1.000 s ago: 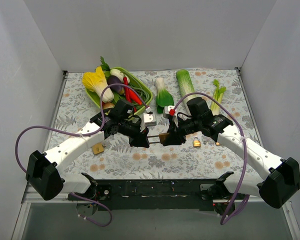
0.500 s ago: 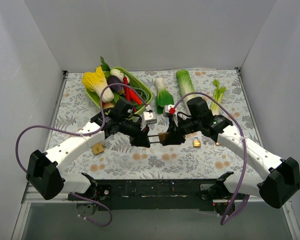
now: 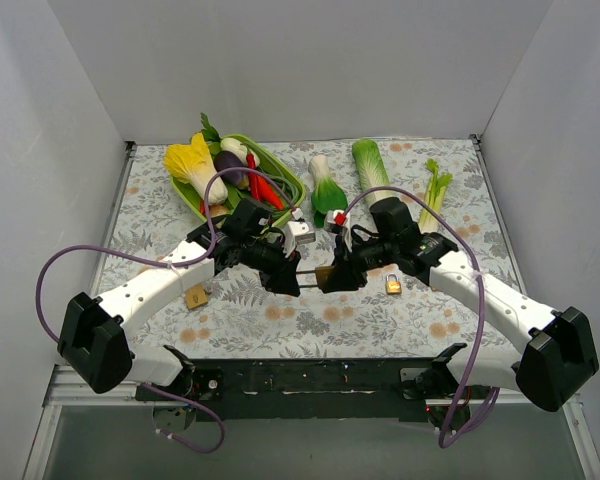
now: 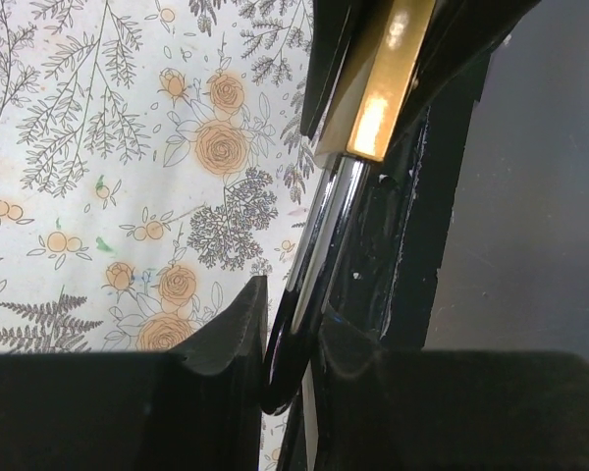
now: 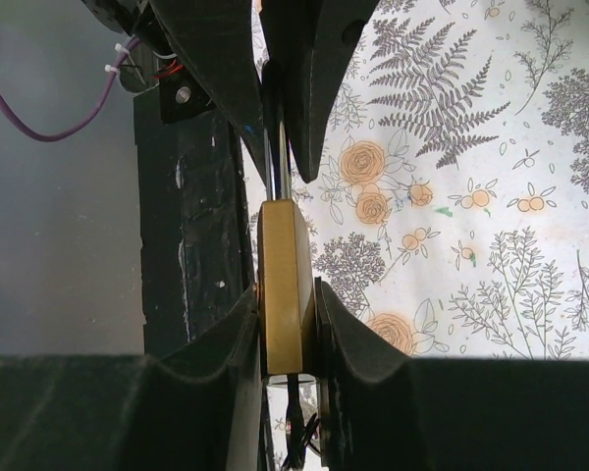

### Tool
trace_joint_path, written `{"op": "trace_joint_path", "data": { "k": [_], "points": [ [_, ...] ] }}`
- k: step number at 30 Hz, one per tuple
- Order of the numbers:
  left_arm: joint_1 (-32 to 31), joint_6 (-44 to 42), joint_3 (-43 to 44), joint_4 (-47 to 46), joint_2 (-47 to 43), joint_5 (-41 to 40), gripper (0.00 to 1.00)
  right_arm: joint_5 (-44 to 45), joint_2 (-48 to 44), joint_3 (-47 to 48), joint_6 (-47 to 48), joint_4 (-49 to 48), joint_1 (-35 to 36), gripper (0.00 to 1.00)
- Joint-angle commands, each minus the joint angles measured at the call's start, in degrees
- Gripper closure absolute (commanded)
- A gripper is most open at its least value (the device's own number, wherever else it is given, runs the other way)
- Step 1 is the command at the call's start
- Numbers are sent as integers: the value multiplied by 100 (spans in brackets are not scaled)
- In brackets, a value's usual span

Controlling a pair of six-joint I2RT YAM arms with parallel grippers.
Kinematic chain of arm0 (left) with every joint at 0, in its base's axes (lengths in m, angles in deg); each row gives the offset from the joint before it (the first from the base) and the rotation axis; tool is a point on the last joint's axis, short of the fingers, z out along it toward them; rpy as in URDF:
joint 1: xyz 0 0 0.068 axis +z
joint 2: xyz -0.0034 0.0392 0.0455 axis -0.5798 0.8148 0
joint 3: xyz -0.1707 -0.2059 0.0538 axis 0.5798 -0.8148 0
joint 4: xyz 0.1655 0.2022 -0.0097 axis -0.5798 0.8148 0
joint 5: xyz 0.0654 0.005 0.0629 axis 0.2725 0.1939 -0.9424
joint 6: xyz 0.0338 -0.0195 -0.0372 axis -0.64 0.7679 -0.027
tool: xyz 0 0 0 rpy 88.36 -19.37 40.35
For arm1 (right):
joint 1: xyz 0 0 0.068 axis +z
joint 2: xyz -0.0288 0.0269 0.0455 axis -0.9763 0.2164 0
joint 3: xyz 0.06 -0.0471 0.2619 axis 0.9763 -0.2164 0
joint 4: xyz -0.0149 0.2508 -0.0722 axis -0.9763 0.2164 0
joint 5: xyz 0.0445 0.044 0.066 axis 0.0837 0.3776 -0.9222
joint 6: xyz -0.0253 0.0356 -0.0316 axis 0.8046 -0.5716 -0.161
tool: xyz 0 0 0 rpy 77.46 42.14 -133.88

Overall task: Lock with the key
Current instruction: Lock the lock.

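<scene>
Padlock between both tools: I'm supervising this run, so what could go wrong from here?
The left tool pinches only the thin, shiny shackle, so it could slip or twist out. The right tool holds the padlock above the table; a loosened grip would likely drop it.

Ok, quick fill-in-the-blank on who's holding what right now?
1. The right gripper is shut on the padlock, clamping its brass ____.
2. The left gripper is shut on the same lock's shiny steel ____.
3. The green tray of vegetables sits on the ____ arm's side.
4. A second, small padlock lies on the cloth beside the ____ arm.

Missing words: body; shackle; left; right
</scene>
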State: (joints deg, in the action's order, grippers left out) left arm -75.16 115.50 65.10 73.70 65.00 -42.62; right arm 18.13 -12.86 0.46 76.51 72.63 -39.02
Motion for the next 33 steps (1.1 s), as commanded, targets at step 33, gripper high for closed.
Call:
{"op": "trace_joint_path", "data": {
  "k": [33],
  "points": [
    [-853, 1061, 416, -4515, -388, 1246, 100, -627, 98, -244, -1025, -2891, 1109, 99]
  ]
}}
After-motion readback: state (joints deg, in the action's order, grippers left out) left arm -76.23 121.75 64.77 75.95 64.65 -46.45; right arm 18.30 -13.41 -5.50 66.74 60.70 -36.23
